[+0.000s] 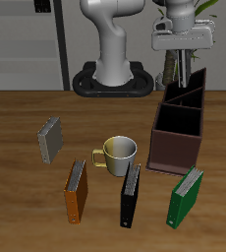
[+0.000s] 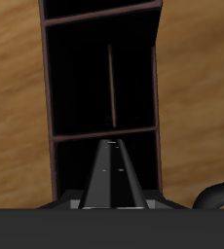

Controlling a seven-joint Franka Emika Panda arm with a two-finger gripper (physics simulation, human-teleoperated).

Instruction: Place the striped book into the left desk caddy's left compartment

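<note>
The end effector (image 1: 183, 57) hangs in the air above the taller, far end of the left desk caddy (image 1: 176, 148), and the task looks to be in its late carrying stage, not finished. In the wrist view a thin dark slab stands edge-on between the fingers and points straight down. I take it to be the striped book (image 2: 112, 180), clamped by the closed-in fingers, although its stripes cannot be read from this angle and the fingers themselves are mostly hidden behind it. No striped book lies on the table, which fits that reading. Directly below the end effector the caddy's dark dividers (image 2: 112, 88) mark off several open cells, and the book's lower edge is above their rims, clear of the walls and not yet inside any cell. Picking up and lifting therefore appear done. What is left is lining the book up over the left compartment, lowering it between the dividers and letting go. From these views I cannot tell with certainty which cell counts as the left one. Well away from the end effector, nearer the table's front edge, stand a mug (image 1: 118, 153), a mottled grey book (image 1: 49, 141), an orange book (image 1: 77, 190), a black book (image 1: 131, 194) and a green book (image 1: 187, 195), none of them touched.
</note>
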